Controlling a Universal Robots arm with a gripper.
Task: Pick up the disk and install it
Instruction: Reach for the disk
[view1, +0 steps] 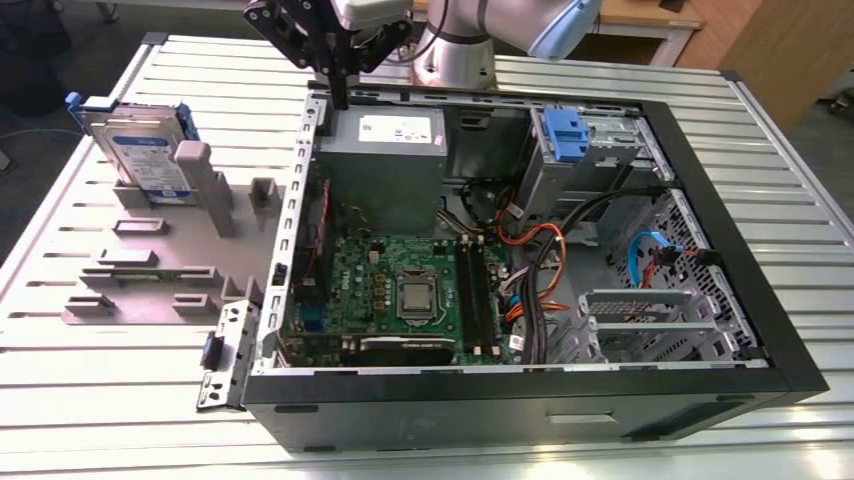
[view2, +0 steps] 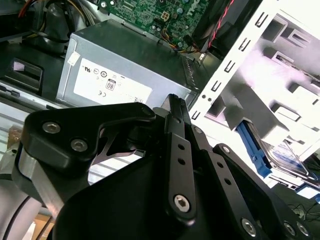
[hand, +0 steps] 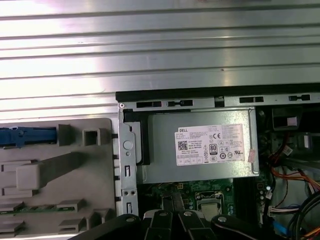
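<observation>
Above the rear edge of the open black metal computer case (view1: 694, 390), the black gripper (view1: 340, 98) is held closed, empty. The silver rectangular blue-framed disk (view1: 140, 150) is seen upright in the grey slotted holder block (view1: 147, 270), well apart.

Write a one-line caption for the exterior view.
The pincer hangs above an edge of the open computer case; the disk stands upright in the grey holder at the exterior view's left.

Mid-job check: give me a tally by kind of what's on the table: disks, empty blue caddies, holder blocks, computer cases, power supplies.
disk: 1, standing in the holder block
empty blue caddy: 0
holder block: 1
computer case: 1, open
power supply: 1, inside the case
Total: 4
</observation>
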